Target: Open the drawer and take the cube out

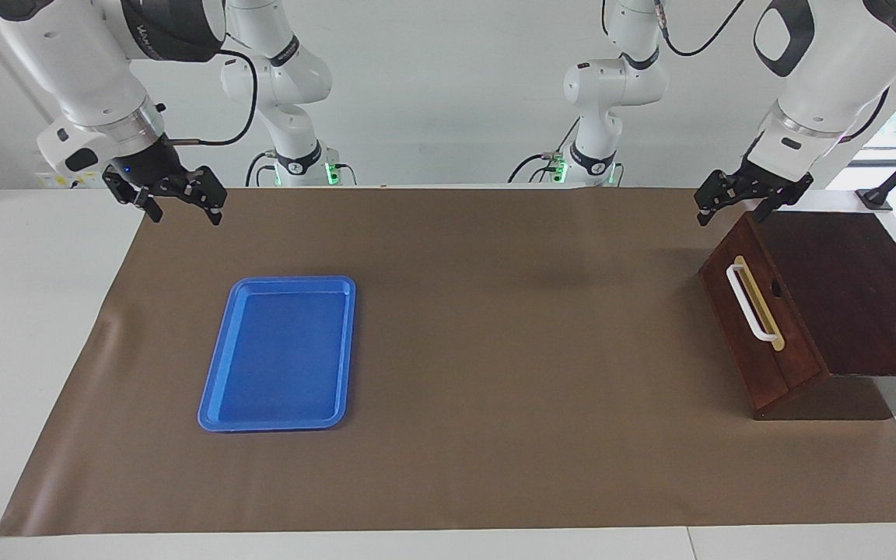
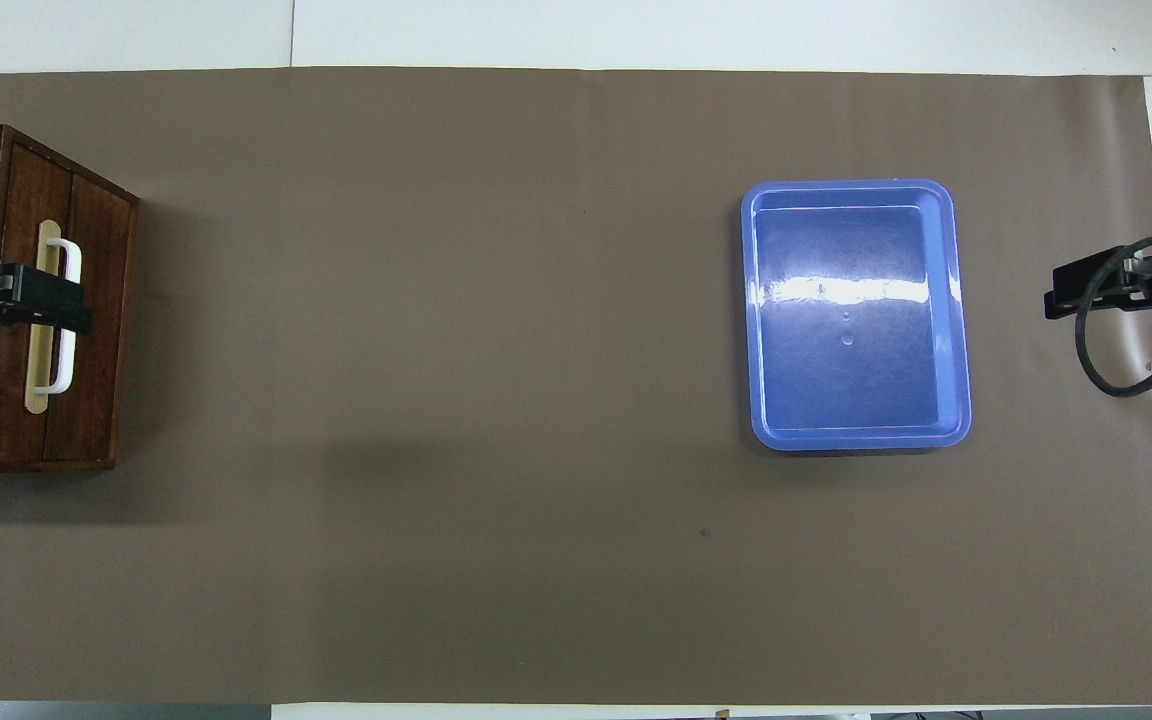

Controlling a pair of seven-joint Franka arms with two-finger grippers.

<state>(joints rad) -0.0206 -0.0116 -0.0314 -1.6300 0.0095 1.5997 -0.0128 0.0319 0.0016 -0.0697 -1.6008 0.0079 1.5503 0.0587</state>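
The drawer [image 1: 786,354] is shut in the dark wooden box [image 1: 852,288] at the left arm's end of the table. Its white bar handle [image 1: 750,305] faces the middle of the table. The drawer [image 2: 101,330] and its handle [image 2: 72,330] also show in the overhead view. The cube is hidden. My left gripper [image 1: 730,215] is open and empty, up in the air over the box's edge nearest the robots, apart from the handle. In the overhead view the left gripper [image 2: 66,310] covers the handle. My right gripper [image 1: 183,215] is open and empty, raised over the mat's edge.
A flat blue tray [image 1: 218,389] lies empty on the brown mat [image 1: 495,350] toward the right arm's end; it also shows in the overhead view [image 2: 956,310]. The right gripper [image 2: 1061,295] hangs beside it with a looping black cable.
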